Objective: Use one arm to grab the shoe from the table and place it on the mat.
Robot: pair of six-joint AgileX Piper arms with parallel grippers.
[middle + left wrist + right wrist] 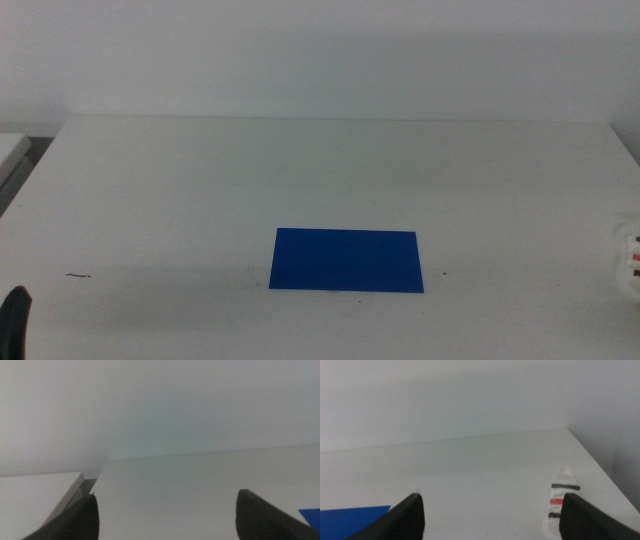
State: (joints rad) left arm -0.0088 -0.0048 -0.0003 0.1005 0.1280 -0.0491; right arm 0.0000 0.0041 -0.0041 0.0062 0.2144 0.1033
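Down in the lower left corner of the middle view, a sliver of the left claw [14,318] pokes in, dark and parked at the table's near edge. Its own camera shows the left claw [165,517] spread wide with nothing between its jaws. The right claw [492,517] is likewise wide apart and holding nothing.

Toward the lower centre of the middle view lies the flat royal-blue rectangular mat [346,260], bare on top.

At the right edge of that frame, cut off by the border, sits the small white strapped sandal [630,258], well apart from the mat; it seems to rest on its sole, though only a slice shows.

The plain white matte table [320,170] stretches back to a pale wall.
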